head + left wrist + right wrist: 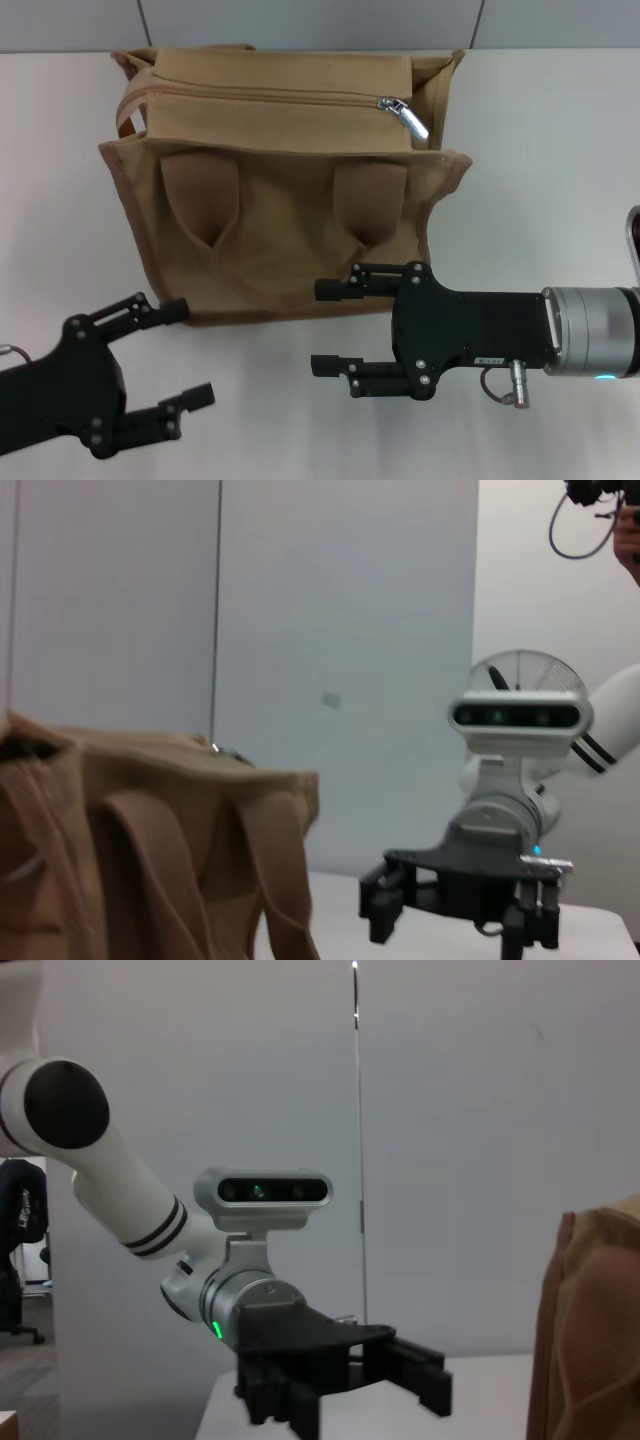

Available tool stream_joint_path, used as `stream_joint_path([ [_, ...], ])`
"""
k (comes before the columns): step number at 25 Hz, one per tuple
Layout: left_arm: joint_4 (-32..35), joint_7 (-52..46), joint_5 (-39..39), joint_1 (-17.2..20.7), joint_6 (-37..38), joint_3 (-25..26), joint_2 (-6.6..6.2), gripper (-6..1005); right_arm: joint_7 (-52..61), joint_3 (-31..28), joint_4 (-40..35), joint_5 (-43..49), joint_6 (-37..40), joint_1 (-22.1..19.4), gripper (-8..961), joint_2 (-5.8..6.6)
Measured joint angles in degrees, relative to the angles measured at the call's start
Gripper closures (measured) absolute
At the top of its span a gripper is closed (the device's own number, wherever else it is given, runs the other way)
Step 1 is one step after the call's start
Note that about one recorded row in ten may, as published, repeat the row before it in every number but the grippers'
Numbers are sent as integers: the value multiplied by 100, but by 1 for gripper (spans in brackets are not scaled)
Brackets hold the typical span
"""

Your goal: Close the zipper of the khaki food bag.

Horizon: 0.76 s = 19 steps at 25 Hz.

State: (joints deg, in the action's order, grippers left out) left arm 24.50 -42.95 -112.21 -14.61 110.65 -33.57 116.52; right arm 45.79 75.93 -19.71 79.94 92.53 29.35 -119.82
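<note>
Head view shows the khaki food bag [285, 190] standing on the white desk [540, 130], just beyond both end effectors. The zipper [260, 97] runs along the bag's top, on the far side from the end effectors, and its silver pull tab [405, 117] sits at the end nearer the right arm. The teeth look mostly joined already, though the left end near the strap gap cannot be judged for sure.

The right end effector [332, 328] hangs with its fingers spread and nothing between them, its upper finger just over the bag's near bottom edge. The left end effector [190, 352] is also spread and empty, near the bag's lower left corner without touching it.

To do the step well, I judge that one arm should steady the bag's body while the other rises over the top and pinches the small tab squarely, then draws it along the zip line, keeping the pull parallel to the teeth so the soft canvas does not bunch.

Only the head view shows the tab and zip line clearly. The left wrist view shows the bag's side and brown strap handles [130, 870] close up, with the right end effector beyond. The right wrist view catches only a sliver of bag.
</note>
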Motion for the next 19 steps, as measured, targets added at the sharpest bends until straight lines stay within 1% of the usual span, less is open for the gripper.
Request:
stream_joint_path([
  [1,0,0,0,0,0,0,0,197,0,0,8,-1,-7,0,275,-1],
  [3,-1,-2,-141,-9,-60,-1,55,197,-2,3,20,-8,-13,0,275,-8],
  [6,1,-2,-175,-10,-68,-1,78,197,-3,4,24,-8,-16,0,275,-8],
  [19,2,-3,-196,-10,-134,-1,131,197,-9,9,36,-8,-25,14,275,-6],
])
